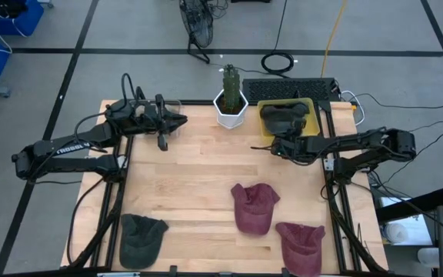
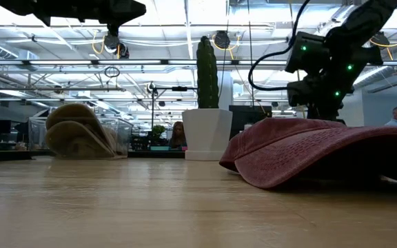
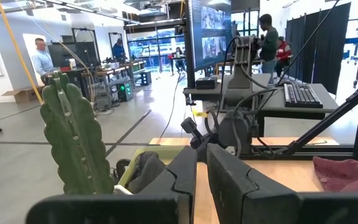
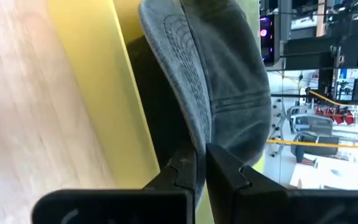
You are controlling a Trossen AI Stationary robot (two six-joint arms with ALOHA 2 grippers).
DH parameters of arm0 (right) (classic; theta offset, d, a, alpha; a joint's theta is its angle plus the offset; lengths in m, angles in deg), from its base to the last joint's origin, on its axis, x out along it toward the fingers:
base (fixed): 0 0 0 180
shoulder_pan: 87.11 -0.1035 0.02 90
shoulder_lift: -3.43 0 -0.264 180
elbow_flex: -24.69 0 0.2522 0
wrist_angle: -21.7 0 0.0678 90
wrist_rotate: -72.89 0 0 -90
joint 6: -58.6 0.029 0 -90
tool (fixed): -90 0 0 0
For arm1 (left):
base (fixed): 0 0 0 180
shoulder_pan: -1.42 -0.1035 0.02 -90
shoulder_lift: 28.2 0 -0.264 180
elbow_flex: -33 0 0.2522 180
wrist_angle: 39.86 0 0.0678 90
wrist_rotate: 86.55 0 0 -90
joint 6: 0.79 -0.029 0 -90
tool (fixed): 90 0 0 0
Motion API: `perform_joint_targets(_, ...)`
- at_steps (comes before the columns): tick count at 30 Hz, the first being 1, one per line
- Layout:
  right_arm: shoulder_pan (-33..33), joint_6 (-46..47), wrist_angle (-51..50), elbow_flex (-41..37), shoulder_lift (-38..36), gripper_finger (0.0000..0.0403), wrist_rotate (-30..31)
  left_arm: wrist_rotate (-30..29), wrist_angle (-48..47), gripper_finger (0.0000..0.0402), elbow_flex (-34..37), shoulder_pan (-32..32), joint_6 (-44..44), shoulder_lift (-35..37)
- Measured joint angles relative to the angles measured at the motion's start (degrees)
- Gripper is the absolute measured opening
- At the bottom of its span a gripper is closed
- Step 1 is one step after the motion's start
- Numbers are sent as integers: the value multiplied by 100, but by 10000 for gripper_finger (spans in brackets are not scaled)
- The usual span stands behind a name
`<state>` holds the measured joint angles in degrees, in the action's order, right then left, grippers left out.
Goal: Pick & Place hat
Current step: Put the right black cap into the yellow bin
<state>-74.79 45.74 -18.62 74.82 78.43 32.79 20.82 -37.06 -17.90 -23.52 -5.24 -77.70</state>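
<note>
Beside the yellow bin (image 1: 261, 105), right jaws (image 1: 277, 146) pinched together near its dark grey hat (image 4: 216, 74); left jaws (image 1: 162, 143) nearly closed, empty

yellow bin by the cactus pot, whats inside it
One dark grey fabric cap lies inside the yellow plastic bin, filling most of it. The right gripper sits at the bin's near edge, jaws shut. Anything beneath the cap is covered.

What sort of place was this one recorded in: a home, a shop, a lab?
Most likely a robotics lab or open-plan workshop: a wooden table on a metal frame, a keyboard and large monitor behind it, and people at workbenches under exposed ceiling pipes.
</note>
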Motion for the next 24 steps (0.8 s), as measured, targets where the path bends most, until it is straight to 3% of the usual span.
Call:
perform_joint_targets(5,60,20,282,-76,2,29,-74,-1,0,47,0,1,0,0)
perform_joint_targets(15,382,314,629,-76,-34,125,-519,-1,-1,47,0,1,4,1)
perform_joint_targets(24,-20,631,640,-76,-933,145,-873,-1,-39,47,0,-1,-16,-1)
